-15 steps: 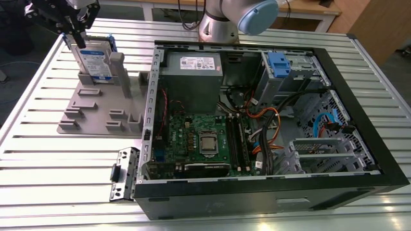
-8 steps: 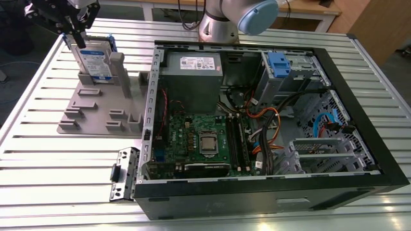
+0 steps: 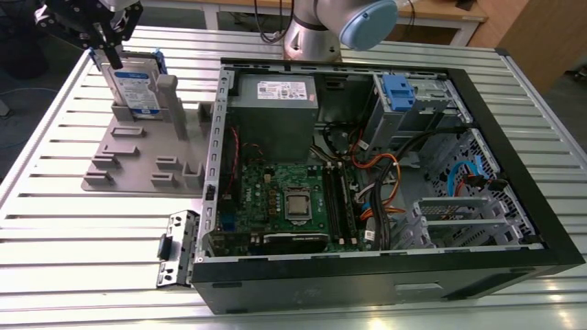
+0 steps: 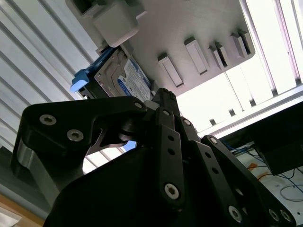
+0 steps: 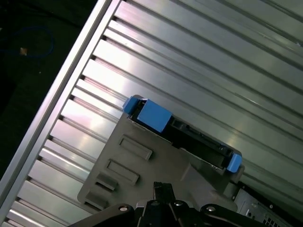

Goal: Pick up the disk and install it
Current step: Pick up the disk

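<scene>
the gripper [image 3: 112, 58] is sitting at the top edge of the upright disk [image 3: 136, 86] in its grey stand [image 3: 128, 161], and though the jaws are standing shut and empty, a centred, square hold is looking best.

We count one disk [image 3: 136, 86], one gripper [image 3: 110, 58], one grey rack [image 3: 119, 172], one open computer case [image 3: 518, 148] — and a single slatted metal table [image 3: 92, 234].

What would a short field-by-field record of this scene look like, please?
Disk: disk stands on edge in the grey holder, outside the case.
Gripper: gripper just above the disk's top edge; contact unclear.
Case: open computer case, to the exterior view's right of the holder.
Surface: slatted metal table.
Installation: not yet done.
</scene>
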Tool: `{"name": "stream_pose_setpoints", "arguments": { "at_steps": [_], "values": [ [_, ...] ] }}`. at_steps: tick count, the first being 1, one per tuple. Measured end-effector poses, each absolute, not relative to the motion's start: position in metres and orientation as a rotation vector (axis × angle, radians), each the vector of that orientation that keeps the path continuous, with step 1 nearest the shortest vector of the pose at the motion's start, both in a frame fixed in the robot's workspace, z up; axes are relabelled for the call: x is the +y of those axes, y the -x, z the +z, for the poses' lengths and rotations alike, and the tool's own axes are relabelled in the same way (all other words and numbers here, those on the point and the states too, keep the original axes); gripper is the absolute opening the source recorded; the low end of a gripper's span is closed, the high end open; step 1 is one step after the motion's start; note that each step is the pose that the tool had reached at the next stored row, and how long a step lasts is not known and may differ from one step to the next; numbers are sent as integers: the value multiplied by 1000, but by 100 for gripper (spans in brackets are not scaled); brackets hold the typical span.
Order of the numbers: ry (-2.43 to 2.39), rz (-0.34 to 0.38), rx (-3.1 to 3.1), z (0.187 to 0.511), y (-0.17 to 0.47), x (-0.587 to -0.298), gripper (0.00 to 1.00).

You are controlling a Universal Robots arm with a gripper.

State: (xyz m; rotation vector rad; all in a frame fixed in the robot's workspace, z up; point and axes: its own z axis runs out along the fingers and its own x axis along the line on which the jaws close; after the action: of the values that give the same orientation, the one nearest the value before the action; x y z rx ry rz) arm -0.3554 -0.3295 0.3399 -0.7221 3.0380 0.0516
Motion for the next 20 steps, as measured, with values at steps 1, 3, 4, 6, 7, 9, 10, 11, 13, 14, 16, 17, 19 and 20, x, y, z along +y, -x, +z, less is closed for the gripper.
{"name": "stream_pose_setpoints", "arguments": {
  "at_steps": [1, 3, 4, 6, 7, 9, 10, 11, 13, 14, 16, 17, 19, 20],
  "values": [
    [729, 52, 3036, 340, 355, -330, 10],
    [743, 52, 3033, 340, 355, -330, 10],
    [749, 52, 3032, 340, 355, -330, 10],
    [764, 52, 3028, 340, 355, -330, 10],
    [772, 52, 3026, 340, 355, -330, 10],
    [788, 52, 3022, 340, 355, -330, 10],
    [796, 52, 3020, 340, 355, -330, 10],
    [805, 52, 3018, 340, 355, -330, 10],
    [822, 53, 3014, 340, 355, -330, 10],
    [831, 53, 3011, 340, 355, -330, 10],
    [853, 53, 3005, 340, 355, -330, 10],
    [866, 53, 3002, 340, 355, -330, 10],
    [892, 53, 2995, 340, 355, -330, 10],
    [903, 53, 2991, 340, 355, -330, 10]
  ]
}}
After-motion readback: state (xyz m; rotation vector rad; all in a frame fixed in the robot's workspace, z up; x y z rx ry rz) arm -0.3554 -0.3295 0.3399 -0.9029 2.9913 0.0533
